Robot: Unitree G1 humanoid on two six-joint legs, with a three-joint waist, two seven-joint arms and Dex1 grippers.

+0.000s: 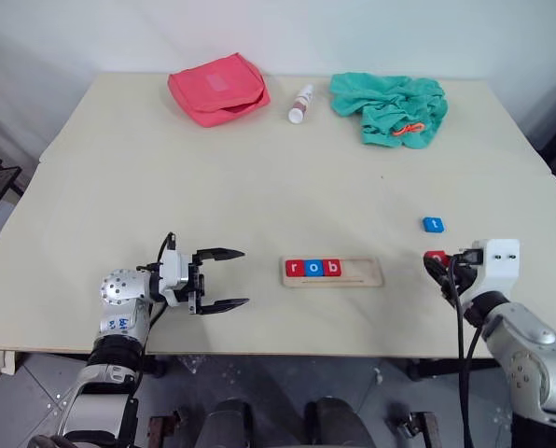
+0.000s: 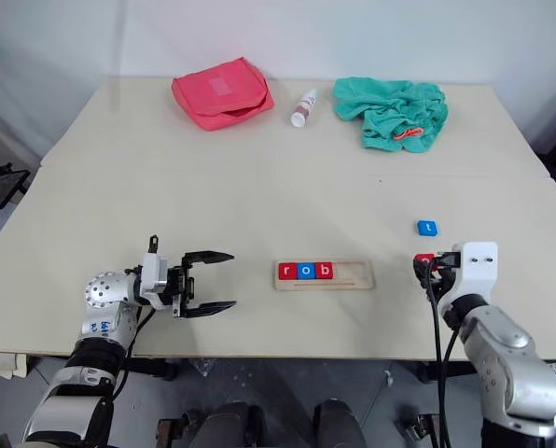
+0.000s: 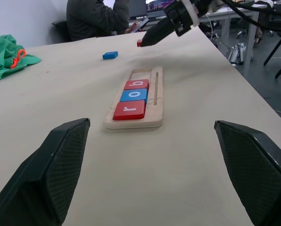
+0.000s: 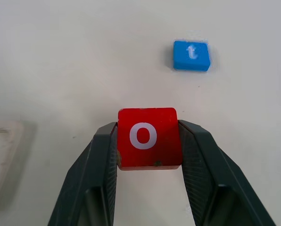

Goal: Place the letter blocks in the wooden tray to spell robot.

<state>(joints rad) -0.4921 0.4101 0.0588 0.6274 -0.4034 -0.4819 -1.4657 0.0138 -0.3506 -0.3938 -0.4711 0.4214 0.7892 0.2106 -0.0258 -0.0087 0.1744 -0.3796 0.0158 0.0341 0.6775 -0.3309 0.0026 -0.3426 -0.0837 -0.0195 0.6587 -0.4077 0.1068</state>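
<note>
The wooden tray (image 1: 333, 273) holds r, o, b, with two slots free. The right gripper (image 4: 147, 141) pinches the red o block (image 4: 148, 137) above the table; it should go next to b. The blue t block (image 4: 191, 55) lies ahead. The left gripper (image 1: 224, 279) is spread, empty.

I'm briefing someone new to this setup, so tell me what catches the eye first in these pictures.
First is the red o block pinched in the right gripper, held near the table's front right edge. Next, the wooden tray at front centre already reads r, o, b in red, blue, red, with two places left. The blue t block lies alone beyond the right gripper, and the open left gripper points at the tray from the left.
</note>
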